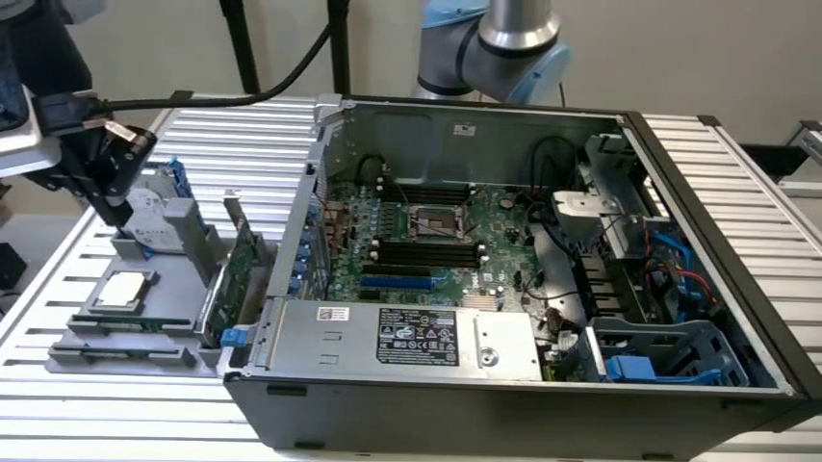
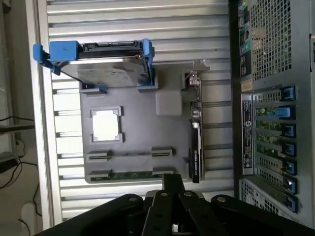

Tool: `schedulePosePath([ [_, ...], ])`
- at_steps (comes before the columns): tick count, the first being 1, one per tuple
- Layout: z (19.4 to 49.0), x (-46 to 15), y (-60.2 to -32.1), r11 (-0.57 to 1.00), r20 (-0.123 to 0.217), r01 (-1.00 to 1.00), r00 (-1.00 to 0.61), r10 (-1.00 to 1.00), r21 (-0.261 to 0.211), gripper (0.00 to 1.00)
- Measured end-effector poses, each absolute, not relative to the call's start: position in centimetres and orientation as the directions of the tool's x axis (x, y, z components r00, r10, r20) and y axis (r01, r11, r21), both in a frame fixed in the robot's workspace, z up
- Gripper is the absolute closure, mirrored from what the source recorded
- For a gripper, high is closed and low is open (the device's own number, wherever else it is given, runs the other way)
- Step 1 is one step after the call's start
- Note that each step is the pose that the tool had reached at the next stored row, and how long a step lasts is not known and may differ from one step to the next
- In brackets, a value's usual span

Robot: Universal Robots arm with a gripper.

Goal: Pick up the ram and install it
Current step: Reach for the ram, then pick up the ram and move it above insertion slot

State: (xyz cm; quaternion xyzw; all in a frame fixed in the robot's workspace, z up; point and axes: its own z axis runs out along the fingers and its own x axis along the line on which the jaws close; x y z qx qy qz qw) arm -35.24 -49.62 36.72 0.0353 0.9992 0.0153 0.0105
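Gripper [image 1: 111,197] hangs over the gray fixture [image 2: 147,110] at the exterior view's left, above the end with the ram rows. It is clear of every part. It's closed.

The ram [image 2: 130,174] sits on edge in a slotted row of the fixture. It is on the side of the processor [image 2: 106,124] away from the drive and runs parallel to the fixture's outer edge. It looks like the outermost of the two rows, though I can't be sure. Gray holders cap both of its ends.

Edges:
- The expansion card [image 2: 195,132] stands on edge just beside one end of the ram rows, between them and the computer case [image 1: 514,404].
- The case's wall rises right next to the fixture on the exterior view's right, so that side is tight.
- The other fixture sides border bare slatted table [image 1: 244,144].

Inside the case:
- The motherboard [image 1: 437,231] lies flat and exposed, with the lid off.
- The black memory slots [image 1: 424,253] lie just past the processor socket toward the power supply [image 1: 411,337].
- The power supply's housing bounds the board on the near side.
- Drive bays and cables crowd the exterior view's right — open air straight above the slots.
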Motion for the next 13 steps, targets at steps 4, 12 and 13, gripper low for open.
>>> schedulePosePath([
  [4, 36.4, -36.5, -50.0, 0.997, -0.020, 0.070, -0.997, 0.071, 0.029, 1.00],
  [12, 35.8, -39.4, -50.5, 0.997, -0.017, 0.070, -0.997, 0.071, 0.023, 1.00],
  [13, 35.8, -39.7, -50.6, 0.997, -0.016, 0.070, -0.997, 0.071, 0.022, 1.00],
])
